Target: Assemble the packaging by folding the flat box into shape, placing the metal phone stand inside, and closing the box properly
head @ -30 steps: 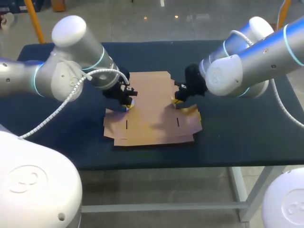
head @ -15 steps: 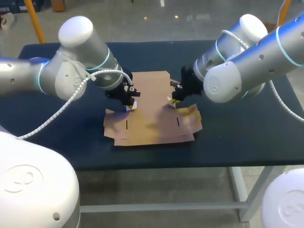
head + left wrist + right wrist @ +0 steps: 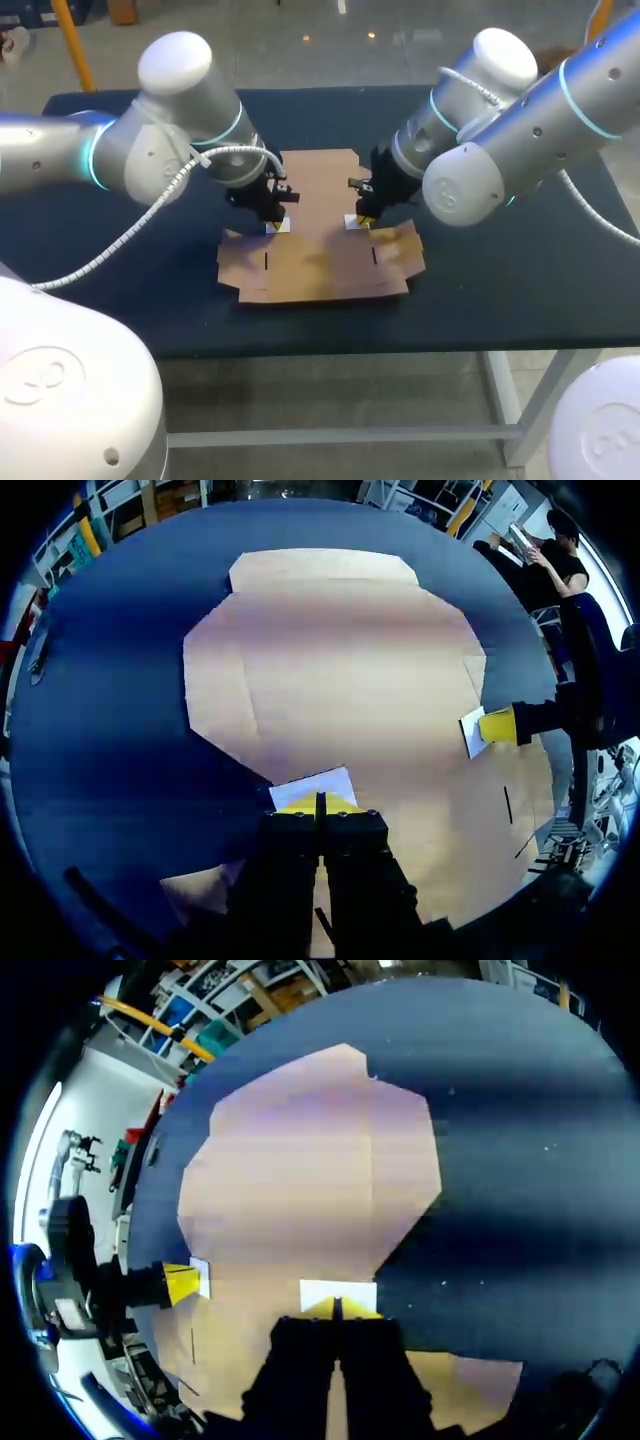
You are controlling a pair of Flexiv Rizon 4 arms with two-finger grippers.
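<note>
The flat brown cardboard box [image 3: 320, 255] lies unfolded in the middle of the dark table. In the head view my left gripper [image 3: 275, 224] is shut, its tips down on the sheet's left part. My right gripper [image 3: 356, 220] is also shut and rests on the sheet's right part. The left wrist view shows shut yellow tips [image 3: 320, 802] with a white patch just ahead, over the cardboard [image 3: 340, 670], and my other gripper [image 3: 495, 725] off to the side. In the right wrist view my right gripper [image 3: 337, 1307] is shut above the cardboard [image 3: 310, 1160]. No metal phone stand is visible.
The dark blue table [image 3: 500, 270] extends well beyond the cardboard on both sides. The sheet's right flap [image 3: 405, 240] is slightly lifted and creased. The table's front edge runs close below the cardboard.
Both grippers have shifted toward the middle of the cardboard, the right one farther. Both stayed shut. The sheet has barely moved.
</note>
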